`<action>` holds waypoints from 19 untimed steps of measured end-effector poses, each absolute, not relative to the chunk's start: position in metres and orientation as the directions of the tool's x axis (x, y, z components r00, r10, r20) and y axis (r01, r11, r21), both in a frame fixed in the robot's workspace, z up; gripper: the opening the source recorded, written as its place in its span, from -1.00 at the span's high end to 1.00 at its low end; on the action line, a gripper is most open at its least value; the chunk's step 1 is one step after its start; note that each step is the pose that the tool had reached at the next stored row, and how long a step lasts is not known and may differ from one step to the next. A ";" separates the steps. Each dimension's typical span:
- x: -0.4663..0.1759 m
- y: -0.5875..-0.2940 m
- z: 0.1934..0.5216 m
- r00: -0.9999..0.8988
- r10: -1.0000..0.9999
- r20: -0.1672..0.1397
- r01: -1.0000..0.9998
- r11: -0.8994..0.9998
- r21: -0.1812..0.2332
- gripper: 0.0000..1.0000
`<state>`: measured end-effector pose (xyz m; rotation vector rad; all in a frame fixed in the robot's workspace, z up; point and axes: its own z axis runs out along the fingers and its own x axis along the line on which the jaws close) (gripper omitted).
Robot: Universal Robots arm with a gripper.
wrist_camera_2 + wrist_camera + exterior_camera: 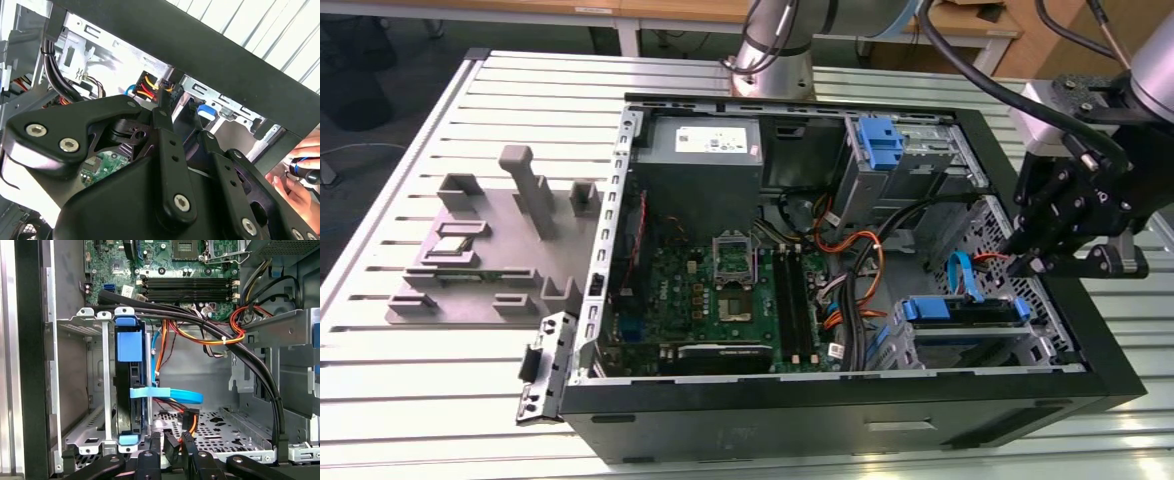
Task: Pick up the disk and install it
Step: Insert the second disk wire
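Note:
The disk (961, 312) sits inside the metal drive cage (914, 345) at the near right corner of the open computer case, its blue carrier bracket facing up. In the first wrist view the disk (129, 390) stands edge-on in the cage slot, blue bracket (129, 346) around it. My gripper (1027, 266) hovers just above and to the exterior view's right of the cage, apart from the disk. Its black fingers (170, 442) are close together with a black cable connector between them. In the second wrist view the gripper (180, 107) points down into the case.
A blue flat cable (170, 394) and orange and black wires (200, 335) cross beside the cage. The motherboard (720, 290), grey power supply (704, 150) and a second blue bracket (881, 140) fill the case. A grey fixture (494, 250) lies to the exterior view's left. A person's hand (300, 175) is outside the case wall.

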<state>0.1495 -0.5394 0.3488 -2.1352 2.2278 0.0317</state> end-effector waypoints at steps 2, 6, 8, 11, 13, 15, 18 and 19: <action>0.150 -0.539 0.348 -0.042 -0.998 -0.054 -0.999 0.043 -0.024 0.39; 0.153 -0.539 0.347 -0.042 -0.998 -0.054 -0.999 0.043 -0.024 0.39; 0.154 -0.539 0.346 -0.042 -0.998 -0.054 -0.999 0.043 -0.024 0.39; 0.154 -0.538 0.345 -0.042 -0.998 -0.054 -0.999 0.043 -0.024 0.39; 0.154 -0.538 0.344 -0.042 -0.998 -0.054 -0.999 0.043 -0.024 0.39; 0.154 -0.538 0.344 -0.042 -0.998 -0.054 -0.999 0.043 -0.024 0.39; 0.154 -0.538 0.344 -0.042 -0.998 -0.054 -0.999 0.043 -0.024 0.41; 0.154 -0.538 0.344 -0.042 -0.998 -0.054 -0.999 0.043 -0.024 0.41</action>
